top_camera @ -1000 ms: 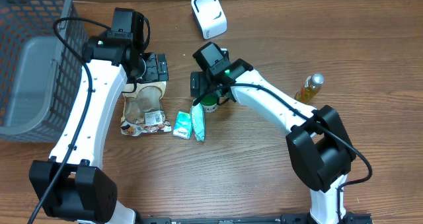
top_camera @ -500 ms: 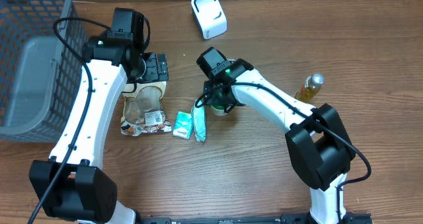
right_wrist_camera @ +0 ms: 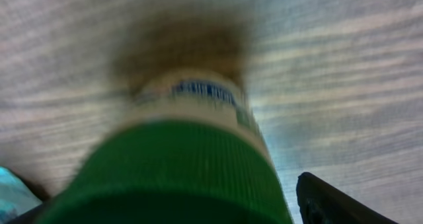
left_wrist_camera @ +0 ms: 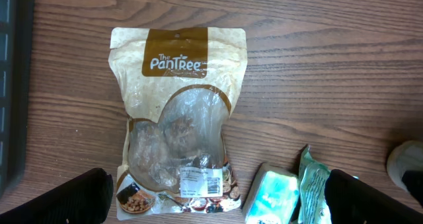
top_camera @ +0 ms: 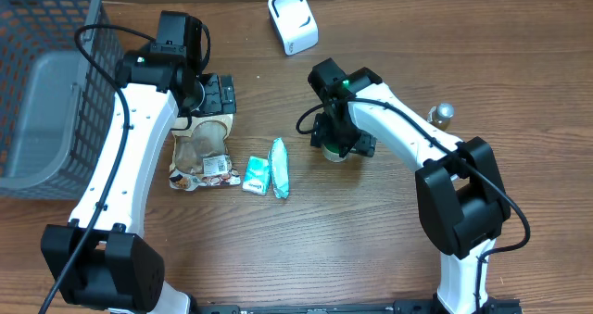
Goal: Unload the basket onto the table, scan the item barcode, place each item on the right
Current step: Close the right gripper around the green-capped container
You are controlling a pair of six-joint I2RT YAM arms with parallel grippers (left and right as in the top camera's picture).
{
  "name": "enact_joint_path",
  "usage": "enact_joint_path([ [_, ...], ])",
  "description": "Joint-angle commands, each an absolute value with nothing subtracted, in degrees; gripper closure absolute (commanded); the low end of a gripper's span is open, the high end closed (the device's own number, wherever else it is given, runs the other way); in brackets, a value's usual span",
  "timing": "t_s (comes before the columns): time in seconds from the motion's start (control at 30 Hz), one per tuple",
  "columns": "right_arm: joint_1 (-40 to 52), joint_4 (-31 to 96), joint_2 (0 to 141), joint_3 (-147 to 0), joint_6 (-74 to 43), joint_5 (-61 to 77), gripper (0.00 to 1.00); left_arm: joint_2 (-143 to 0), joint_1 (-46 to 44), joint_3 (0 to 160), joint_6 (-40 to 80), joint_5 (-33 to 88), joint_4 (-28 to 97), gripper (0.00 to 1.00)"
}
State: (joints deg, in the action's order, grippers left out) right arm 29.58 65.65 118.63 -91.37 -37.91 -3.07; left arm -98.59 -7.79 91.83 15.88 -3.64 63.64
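R gripper sits over the jar, one finger each side of the green lid. Wrist view is smeared w/ blur, so you can't tell if the fingers are pinching the lid or just bracketing it. Treat the grip as unconfirmed. L gripper is spread wide, holds nothing, and hovers above the snack bag.

Jar location: mid-table, right of the green packets, well apart from the white scanner at the far edge.

Step in hand, as I read it: secure the jar, then carry it to the scanner. To do it well:
- Get a firm squeeze low on the lid or on the body before you lift. The lid is round and ribbed, so it prob. slips or spins if caught near the top.
- Lift straight and move slow.
- No barcode visible yet, only a blue print strip on the label. Expect to rotate the jar till the code faces the scanner.

Orientation: long axis approx. vertical, lid up toward the wrist cam, base toward the table. Maybe a slight tilt; blur hides it.
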Motion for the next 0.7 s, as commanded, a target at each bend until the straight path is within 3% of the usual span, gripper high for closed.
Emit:
enact_joint_path([
  [0.0,29.9,66.5,119.0,-91.3,-31.2,-0.3,0.1,-98.7,-7.5,92.7,14.8,-3.4,63.6,0.0],
  [0.13,29.9,66.8,119.0,-92.7,-16.2,0.1,0.07,-98.7,-7.5,92.7,14.8,-3.4,63.6,0.0],
  [0.27,29.5,65.9,119.0,-93.1,-9.1,-1.6,0.03,-98.7,-7.5,92.7,14.8,-3.3,63.6,0.0],
  [0.67,29.1,59.0,119.0,-93.1,-4.0,-6.6,0.01,-98.7,-7.5,92.7,14.8,-3.4,63.6,0.0],
])
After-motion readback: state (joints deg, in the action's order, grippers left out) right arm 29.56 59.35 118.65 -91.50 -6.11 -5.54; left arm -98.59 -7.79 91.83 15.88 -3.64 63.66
